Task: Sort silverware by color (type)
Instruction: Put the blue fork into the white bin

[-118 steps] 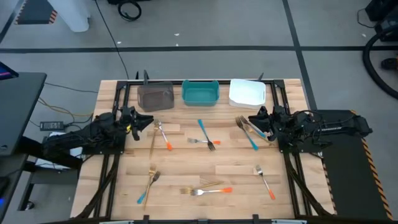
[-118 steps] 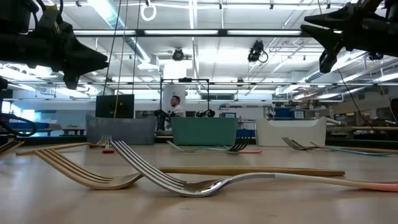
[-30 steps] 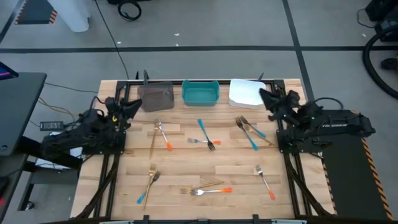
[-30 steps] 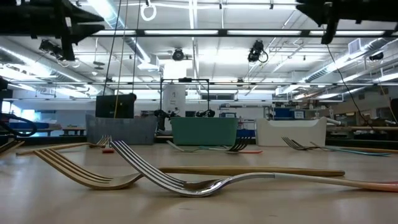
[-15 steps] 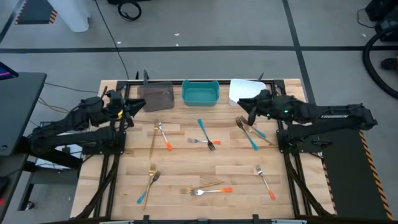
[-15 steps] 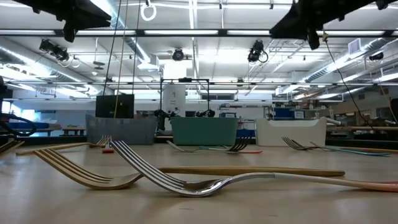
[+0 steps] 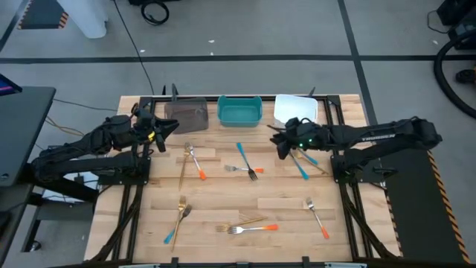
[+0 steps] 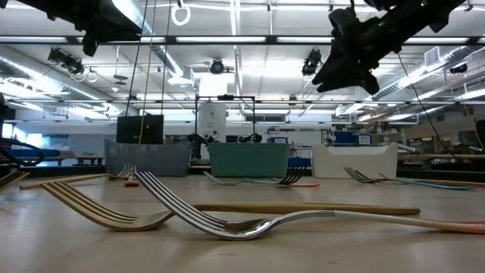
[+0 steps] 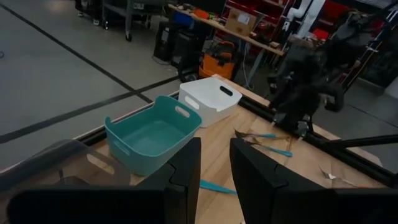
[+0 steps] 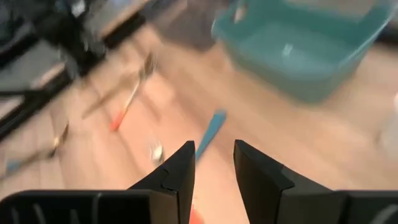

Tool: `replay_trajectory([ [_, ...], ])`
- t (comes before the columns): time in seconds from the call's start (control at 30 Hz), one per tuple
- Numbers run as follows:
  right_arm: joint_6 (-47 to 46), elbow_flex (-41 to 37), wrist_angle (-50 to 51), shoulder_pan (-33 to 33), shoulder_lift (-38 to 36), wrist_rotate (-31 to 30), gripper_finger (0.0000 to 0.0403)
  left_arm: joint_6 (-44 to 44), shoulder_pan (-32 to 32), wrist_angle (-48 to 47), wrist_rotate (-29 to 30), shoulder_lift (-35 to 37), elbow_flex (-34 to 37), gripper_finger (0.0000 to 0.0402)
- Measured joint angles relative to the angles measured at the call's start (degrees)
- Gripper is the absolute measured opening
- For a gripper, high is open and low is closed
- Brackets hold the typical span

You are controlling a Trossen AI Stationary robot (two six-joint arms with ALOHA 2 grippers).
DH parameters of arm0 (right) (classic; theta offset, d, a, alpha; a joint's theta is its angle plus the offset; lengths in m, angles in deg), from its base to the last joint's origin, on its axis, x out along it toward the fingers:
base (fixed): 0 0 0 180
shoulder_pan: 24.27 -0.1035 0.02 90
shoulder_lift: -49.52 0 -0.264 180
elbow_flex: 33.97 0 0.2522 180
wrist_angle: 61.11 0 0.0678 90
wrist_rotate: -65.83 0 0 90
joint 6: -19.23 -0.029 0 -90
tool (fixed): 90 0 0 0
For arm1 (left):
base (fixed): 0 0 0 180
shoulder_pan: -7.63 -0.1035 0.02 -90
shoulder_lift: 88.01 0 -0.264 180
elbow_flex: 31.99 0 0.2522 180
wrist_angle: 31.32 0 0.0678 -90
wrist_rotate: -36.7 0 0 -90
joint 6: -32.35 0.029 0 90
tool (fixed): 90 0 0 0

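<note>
The silverware lies scattered on the wooden table (image 7: 223, 193). An orange-handled fork (image 7: 195, 161) and a gold utensil (image 7: 183, 168) lie at the left. A teal-handled piece (image 7: 243, 156) and a small fork (image 7: 242, 170) lie mid-table. A gold fork and two teal-handled ones (image 7: 300, 158) lie at the right, with more pieces near the front (image 7: 248, 225). My left gripper (image 7: 169, 128) hovers open and empty by the brown bin (image 7: 186, 114). My right gripper (image 7: 274, 138) hovers open and empty, between the teal-handled piece and the right cluster.
A brown bin, a teal bin (image 7: 239, 110) and a white bin (image 7: 295, 110) stand in a row at the far edge. A gold fork with a teal-handled piece (image 7: 178, 216) and an orange-handled fork (image 7: 317, 217) lie near the front. Bare wood lies between the groups.
My right gripper has swung from beside the white bin toward the table's left and has come down a little. My left gripper has risen. No silverware has moved.
</note>
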Motion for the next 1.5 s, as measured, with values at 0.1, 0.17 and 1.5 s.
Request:
replay_trajectory([
  [0.1,-2.31,0.00,5.65,0.00,0.98,4.83,0.0120,0.03,0.00,-0.21,0.00,-0.09,-0.01,0.0094],
  [0.17,-4.72,0.00,10.99,0.00,1.03,6.36,0.0120,0.02,0.00,-0.17,0.00,-0.07,-0.01,0.0094],
  [1.5,-23.39,-0.02,31.50,-0.17,22.15,9.21,0.0116,0.15,0.00,-1.79,0.04,-0.11,0.01,0.0094],
])
